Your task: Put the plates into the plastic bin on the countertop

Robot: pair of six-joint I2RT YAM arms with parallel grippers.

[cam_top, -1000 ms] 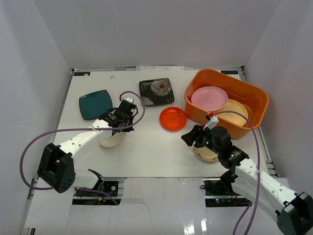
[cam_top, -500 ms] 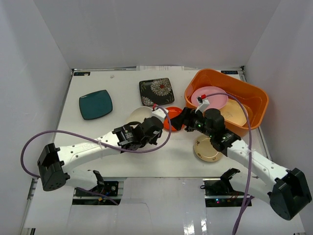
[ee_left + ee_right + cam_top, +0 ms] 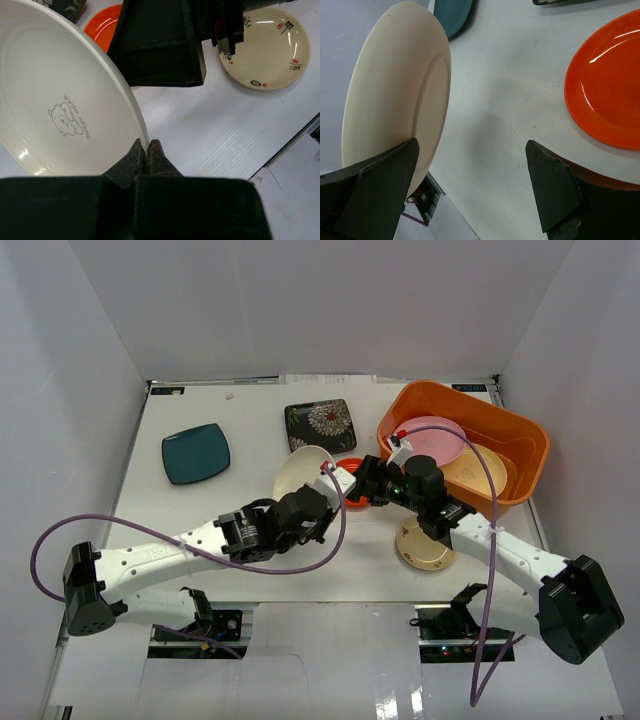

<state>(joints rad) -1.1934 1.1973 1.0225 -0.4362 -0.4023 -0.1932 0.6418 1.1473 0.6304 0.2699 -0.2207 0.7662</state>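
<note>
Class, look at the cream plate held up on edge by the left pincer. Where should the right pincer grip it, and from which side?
Probably the bare rim of the cream plate, opposite where the left pincer pinches it, coming edge-on from the orange bin side. The plate stands tilted off the table, so the open right pincer can straddle its thin edge.

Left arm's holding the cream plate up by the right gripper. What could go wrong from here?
1. The left gripper pinches the tilted cream plate only at its rim; it could slip and hit the red-orange plate nearby.
2. The open right gripper sits close beside it; a misjudged move may knock it loose.
</note>
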